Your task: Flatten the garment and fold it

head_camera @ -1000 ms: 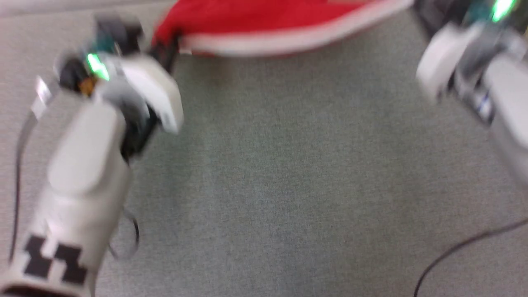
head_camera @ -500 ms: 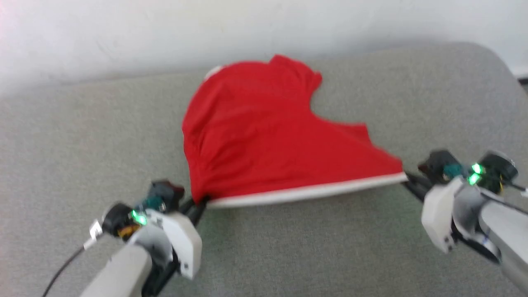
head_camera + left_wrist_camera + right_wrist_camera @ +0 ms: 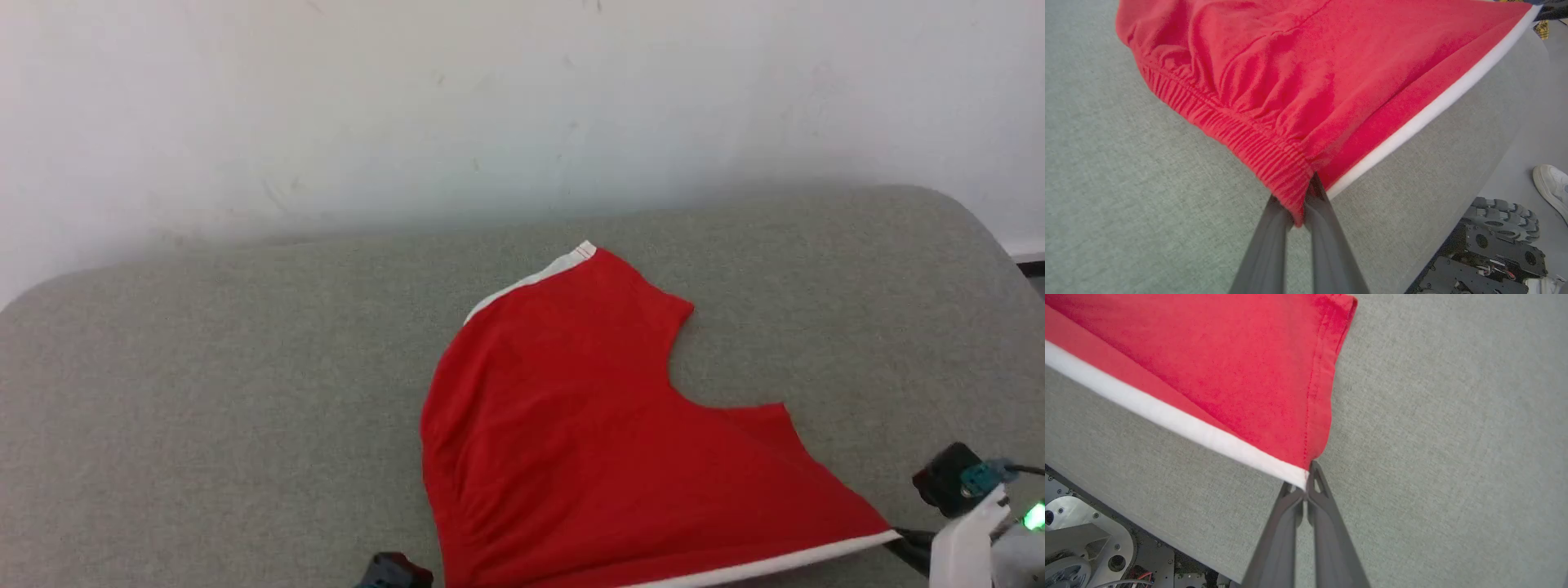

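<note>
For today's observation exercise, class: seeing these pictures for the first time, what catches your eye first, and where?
The bright red garment stands out, spread on the grey padded surface in front of a white wall. Its near white-banded edge is stretched between the left hand, pinching the gathered waistband corner, and the right hand, pinching the hem corner.

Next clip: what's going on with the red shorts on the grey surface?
The robot holds the red shorts with both grippers as they lie spread on the grey padded surface. The left gripper is shut on the end of the gathered waistband. The right gripper is shut on the leg corner where the white edge band ends. That band runs straight between the two grips.
</note>
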{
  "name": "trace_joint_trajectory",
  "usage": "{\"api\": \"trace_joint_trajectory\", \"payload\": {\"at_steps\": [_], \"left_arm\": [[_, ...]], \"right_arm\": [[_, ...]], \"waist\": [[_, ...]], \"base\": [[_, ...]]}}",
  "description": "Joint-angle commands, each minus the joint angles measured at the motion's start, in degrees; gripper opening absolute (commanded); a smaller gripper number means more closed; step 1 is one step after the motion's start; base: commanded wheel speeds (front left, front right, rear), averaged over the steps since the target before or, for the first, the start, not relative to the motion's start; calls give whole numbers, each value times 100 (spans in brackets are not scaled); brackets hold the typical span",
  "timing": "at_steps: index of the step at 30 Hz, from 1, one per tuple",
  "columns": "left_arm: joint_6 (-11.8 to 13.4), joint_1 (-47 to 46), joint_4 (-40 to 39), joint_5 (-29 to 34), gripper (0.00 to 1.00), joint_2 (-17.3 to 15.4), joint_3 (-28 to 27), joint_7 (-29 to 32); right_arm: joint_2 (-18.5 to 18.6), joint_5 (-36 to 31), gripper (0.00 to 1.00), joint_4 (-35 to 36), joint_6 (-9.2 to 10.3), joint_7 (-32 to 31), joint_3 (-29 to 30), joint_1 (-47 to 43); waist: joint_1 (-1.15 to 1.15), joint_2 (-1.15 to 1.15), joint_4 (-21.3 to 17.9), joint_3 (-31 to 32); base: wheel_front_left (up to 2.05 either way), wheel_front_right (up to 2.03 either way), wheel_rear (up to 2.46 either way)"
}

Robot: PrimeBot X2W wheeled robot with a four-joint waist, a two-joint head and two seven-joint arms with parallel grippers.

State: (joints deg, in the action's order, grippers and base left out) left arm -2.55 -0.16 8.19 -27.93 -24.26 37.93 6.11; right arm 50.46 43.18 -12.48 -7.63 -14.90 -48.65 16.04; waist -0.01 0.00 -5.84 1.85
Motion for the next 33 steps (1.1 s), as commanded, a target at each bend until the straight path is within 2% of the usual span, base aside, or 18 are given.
{"api": "trace_joint_trajectory", "payload": {"at_steps": [1, 9, 14, 19, 26, 33], "left_arm": [[99, 227, -72, -44, 0, 5, 65, 35], [169, 522, -236, -39, 0, 128, 299, 49], [211, 179, -411, 69, 0, 162, 220, -20], [215, -177, -746, 134, 0, 144, 131, 14], [170, -608, -1099, 177, 0, 182, 73, 84], [65, -1197, -1138, 70, 0, 494, 40, 142]], "right_arm": [[131, 65, 0, 82, 14, -39, 182, -298], [161, 20, 0, 637, 14, 227, 1105, -973], [46, -222, 0, 970, 14, 422, 1655, -934], [-125, -446, 0, 1225, 14, 358, 2093, -600], [-321, -664, 0, 1173, 14, 31, 2241, 154], [-512, -851, 0, 405, 14, -390, 1930, 1398]], "waist": [[1, 0, 109, 174], [1, 0, 275, -9], [1, 0, 521, -253], [1, 0, 845, -546], [1, 0, 1324, -924], [1, 0, 1804, -1419]], "base": [[0, 0, 0], [0, 0, 0], [0, 0, 0], [0, 0, 0], [0, 0, 0], [0, 0, 0]]}}
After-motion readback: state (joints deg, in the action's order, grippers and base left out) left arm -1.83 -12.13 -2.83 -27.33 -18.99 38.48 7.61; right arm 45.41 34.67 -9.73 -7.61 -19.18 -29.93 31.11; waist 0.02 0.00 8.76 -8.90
